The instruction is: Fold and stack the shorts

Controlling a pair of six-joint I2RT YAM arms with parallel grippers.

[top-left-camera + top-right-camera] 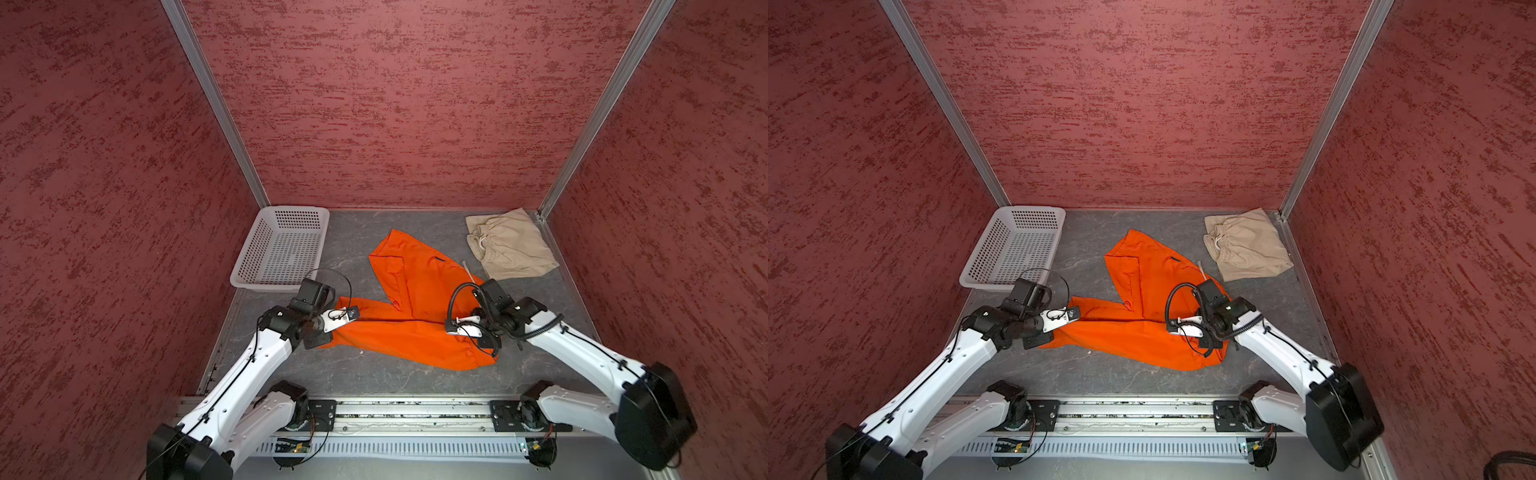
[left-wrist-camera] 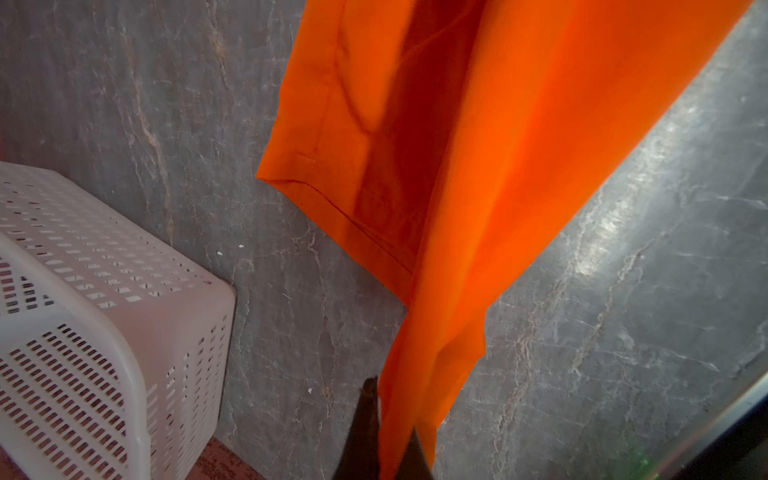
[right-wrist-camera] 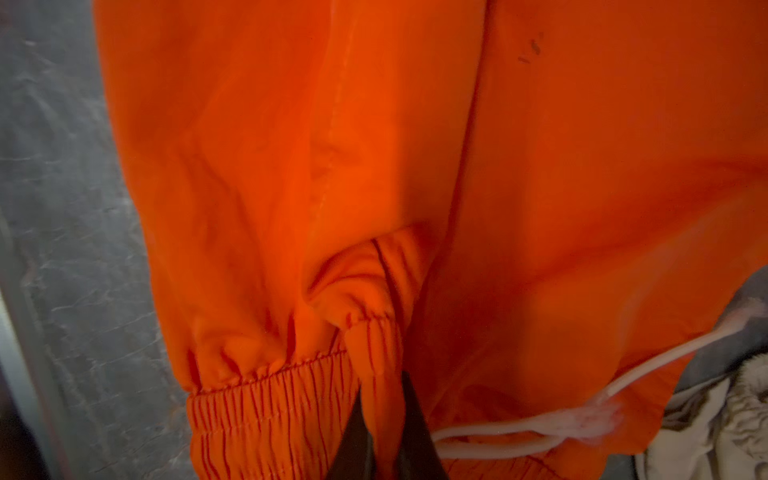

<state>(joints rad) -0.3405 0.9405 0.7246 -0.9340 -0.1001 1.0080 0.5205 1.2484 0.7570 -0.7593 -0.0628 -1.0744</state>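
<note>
lab test cell: red panel walls (image 1: 374, 104)

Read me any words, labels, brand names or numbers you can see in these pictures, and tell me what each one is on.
No text can be read anywhere.
orange shorts: small dark tag, too small to read.
orange shorts, right wrist view: dark marks, blurred, not legible.
beige shorts: no print visible.
white basket: no print visible.

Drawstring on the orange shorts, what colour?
White drawstring; clearest in the right wrist view, trailing from the orange shorts.
</note>
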